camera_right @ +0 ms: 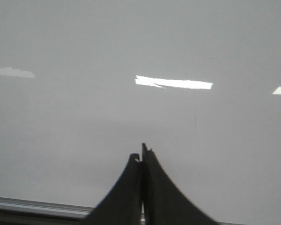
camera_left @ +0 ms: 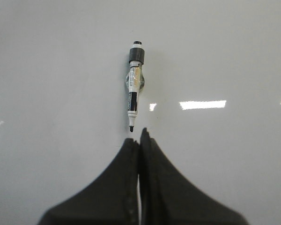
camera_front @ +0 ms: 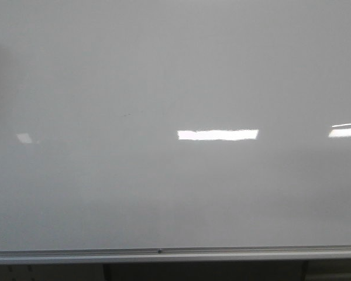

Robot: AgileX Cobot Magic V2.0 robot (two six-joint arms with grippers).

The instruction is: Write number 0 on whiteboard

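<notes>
The whiteboard [camera_front: 164,70] is a large glossy pale grey board that fills the front view, with a silver rail [camera_front: 164,253] along its near edge. No number 0 shows on it in any view. In the left wrist view a white and black marker [camera_left: 134,96] lies on the board [camera_left: 47,70], its uncapped tip pointing at my left gripper [camera_left: 138,137], which is shut and empty just short of the tip. My right gripper [camera_right: 142,152] is shut and empty over the bare board [camera_right: 61,122], near the rail [camera_right: 33,205]. Neither gripper shows in the front view.
Bright rectangular light reflections lie on the board [camera_front: 217,134], [camera_left: 202,104], [camera_right: 173,83]. A faint small dark mark [camera_front: 126,115] sits left of the middle of the board. Below the rail a dark gap [camera_front: 205,270] shows.
</notes>
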